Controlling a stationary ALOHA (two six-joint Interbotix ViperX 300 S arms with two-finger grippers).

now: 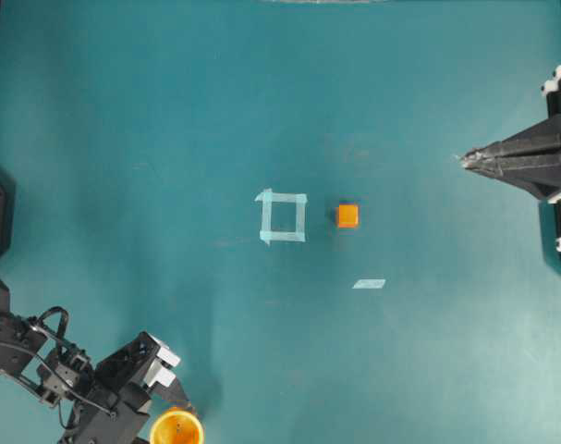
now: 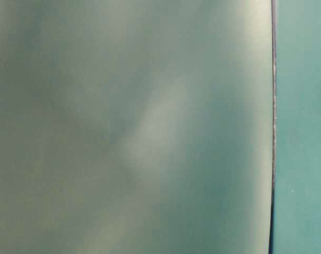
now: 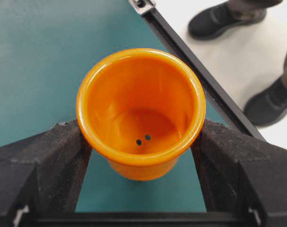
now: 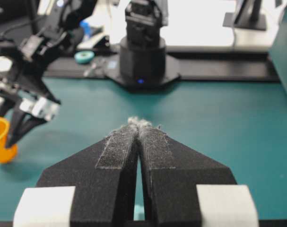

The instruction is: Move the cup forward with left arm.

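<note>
The left hand (image 3: 141, 142) grips the cup (image 3: 141, 111) between its two fingers (image 3: 48, 161), which press its sides from left and right. The cup stands upright on the teal table (image 1: 169, 111), at the table's near edge. Well ahead of the hand lie a tape square (image 1: 283, 216) and an orange cube (image 1: 347, 215). The right hand (image 4: 139, 124) is pinched together, holding nothing.

An orange-yellow cup (image 3: 141, 113) stands upright at the worktop's near-left edge, clasped between the fingers (image 3: 48, 156) of the left arm's claw (image 1: 174, 412).
</note>
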